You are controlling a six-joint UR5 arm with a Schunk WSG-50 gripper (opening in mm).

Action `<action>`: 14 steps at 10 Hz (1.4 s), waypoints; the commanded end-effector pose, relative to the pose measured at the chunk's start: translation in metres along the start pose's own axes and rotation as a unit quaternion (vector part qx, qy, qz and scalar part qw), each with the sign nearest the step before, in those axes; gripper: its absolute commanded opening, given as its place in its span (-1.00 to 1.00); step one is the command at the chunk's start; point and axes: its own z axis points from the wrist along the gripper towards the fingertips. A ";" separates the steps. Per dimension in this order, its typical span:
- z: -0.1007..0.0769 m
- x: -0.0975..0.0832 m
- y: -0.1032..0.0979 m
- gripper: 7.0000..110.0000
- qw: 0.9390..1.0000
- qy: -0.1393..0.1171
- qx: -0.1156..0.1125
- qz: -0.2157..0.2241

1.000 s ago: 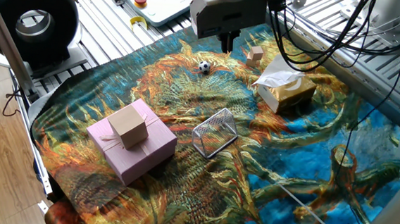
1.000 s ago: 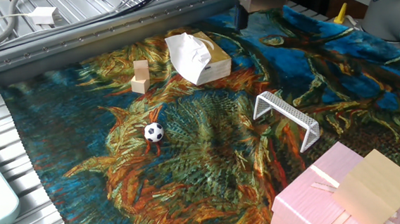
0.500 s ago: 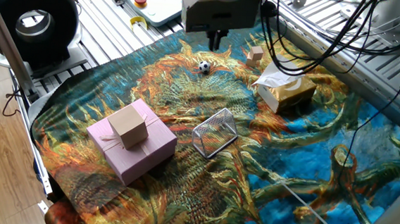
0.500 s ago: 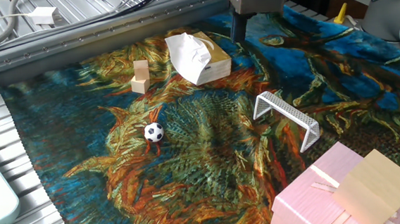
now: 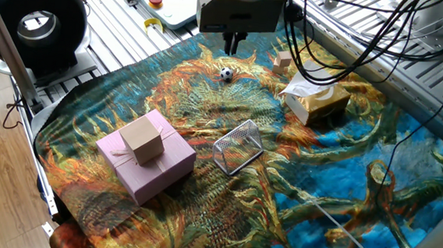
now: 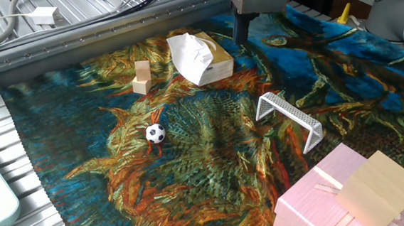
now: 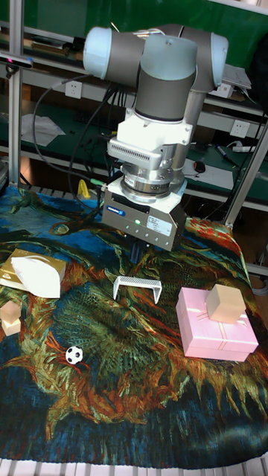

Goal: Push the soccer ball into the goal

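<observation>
Gripper (image 5: 231, 43) hangs above the middle of the painted cloth (image 5: 335, 179), and from my station its two dark fingers look pressed together with nothing between them. I see it in the other fixed view (image 6: 240, 29) and the tall fixed view (image 7: 139, 254) too, always clear of the cloth.

The soccer ball (image 5: 226, 74) sits on the cloth just in front of the gripper, not touched by it; it also shows in the other fixed view (image 6: 156, 133) and the tall fixed view (image 7: 73, 355). The goal (image 5: 238, 145) lies well apart from the ball, near the middle of the cloth, beside the pink gift box (image 5: 146, 166), which carries a small cardboard box (image 5: 142, 139) on its lid.

A tissue box (image 5: 315, 98) with a white tissue sticking out rests near two stacked wooden cubes (image 5: 281, 62).

I can read no brand or writing anywhere; the blue marks on the gripper housing (image 7: 145, 216) are too small.
</observation>
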 end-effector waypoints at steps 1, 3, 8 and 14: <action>0.002 -0.009 0.000 -1.00 1.000 -0.011 -0.003 -0.017; -0.001 -0.026 -0.008 -1.00 0.999 -0.009 0.007 -0.042; -0.019 -0.073 -0.018 -1.00 0.995 0.012 0.047 -0.092; -0.029 -0.135 -0.030 -1.00 0.986 0.012 0.085 -0.145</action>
